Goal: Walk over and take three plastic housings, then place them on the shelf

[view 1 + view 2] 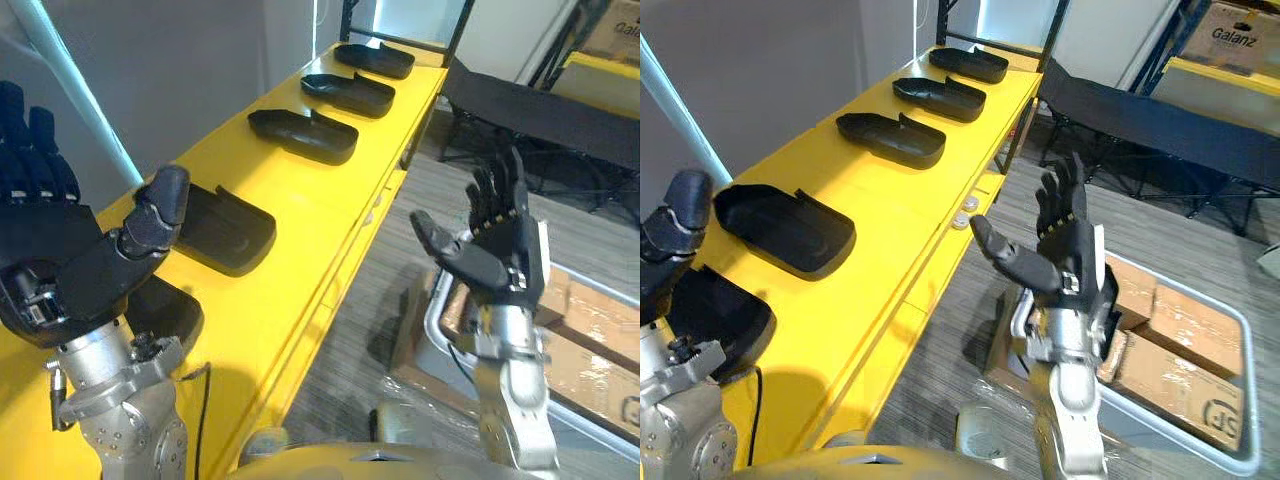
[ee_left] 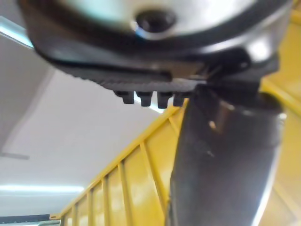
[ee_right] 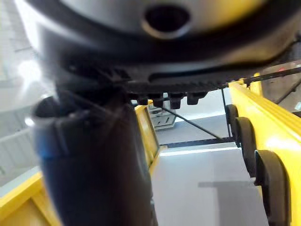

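Note:
Several black plastic housings lie in a row on a long yellow shelf top [image 1: 330, 220]. The nearest whole one [image 1: 225, 230] is just beyond my left hand [image 1: 60, 270], and another [image 1: 715, 315] lies partly hidden under that hand. Further ones [image 1: 305, 135] [image 1: 350, 93] [image 1: 375, 58] run toward the far end. My left hand is raised above the shelf's near end, fingers straight, thumb [image 2: 221, 155] out, holding nothing. To the right of the shelf my right hand [image 1: 495, 250] hangs over the floor, upright and open, its thumb [image 3: 89, 160] spread and nothing in it.
A grey crate [image 1: 1250, 380] holding cardboard boxes [image 1: 1180, 335] stands on the floor at the right. A black folding cot [image 1: 530, 110] stands behind it. Dark rack posts [image 1: 345, 20] rise at the shelf's far end. A wall runs along the left.

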